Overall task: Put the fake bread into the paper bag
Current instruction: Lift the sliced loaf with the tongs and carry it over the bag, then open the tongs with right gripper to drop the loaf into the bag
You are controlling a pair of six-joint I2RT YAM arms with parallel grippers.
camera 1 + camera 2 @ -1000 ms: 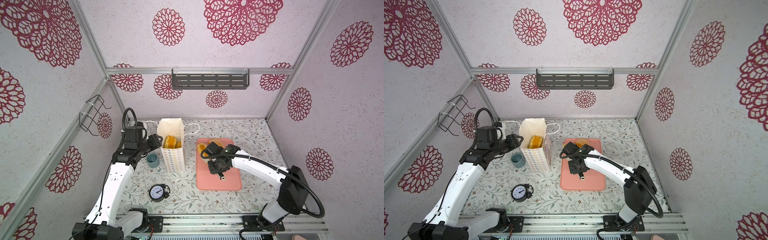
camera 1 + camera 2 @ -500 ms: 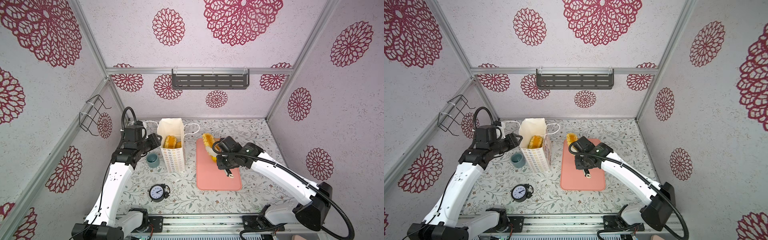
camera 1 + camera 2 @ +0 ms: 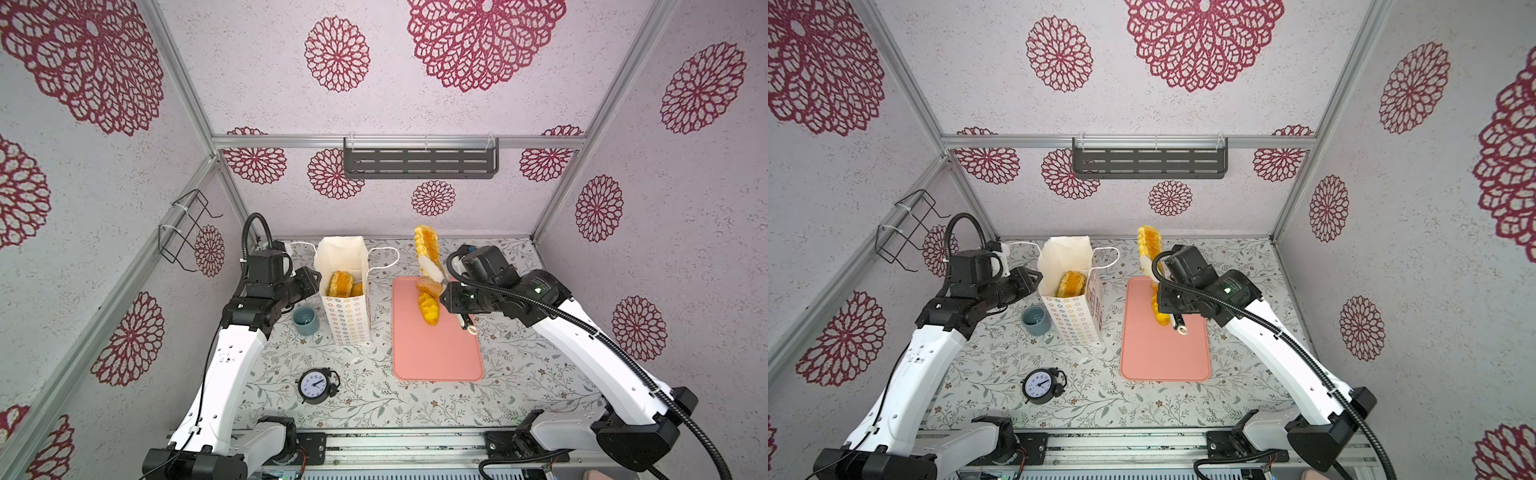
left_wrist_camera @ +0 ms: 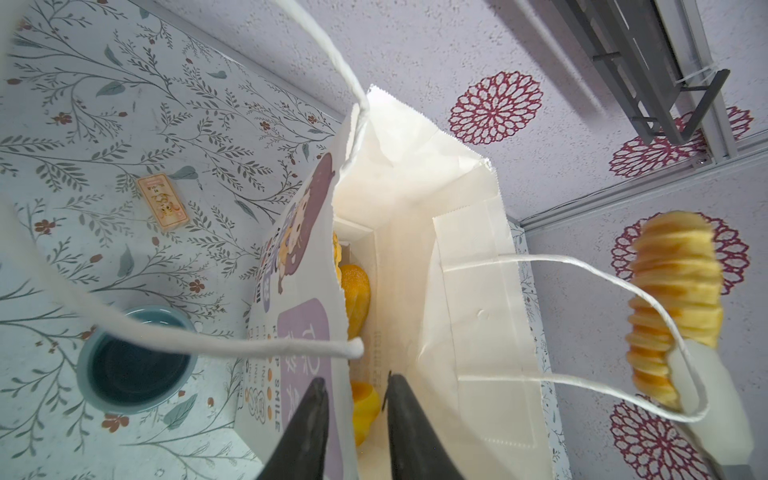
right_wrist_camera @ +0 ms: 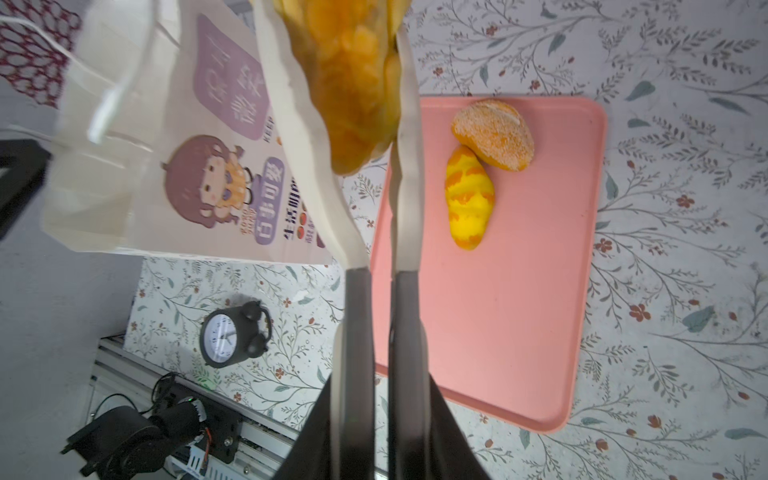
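A desk (image 3: 519,374) in leafy vine print sits between pale walls (image 3: 374,104) stamped with crimson flower medallions, with a dark slotted shelf (image 3: 420,163) on the back one. The white paper bag (image 3: 348,320), printed with a cartoon girl and "SMILE", stands left of a pink tray (image 3: 436,353). The right jaws clench tongs that hold a ridged roll (image 3: 427,245) aloft over the tray's far edge. The left jaws, slightly parted, straddle the bag's printed wall.

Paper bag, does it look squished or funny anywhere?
A bit. The paper bag stands upright, but its far top edge is creased and bent, and both cord handles flop outward over the table. Nothing looks torn or spilled from what the views show.
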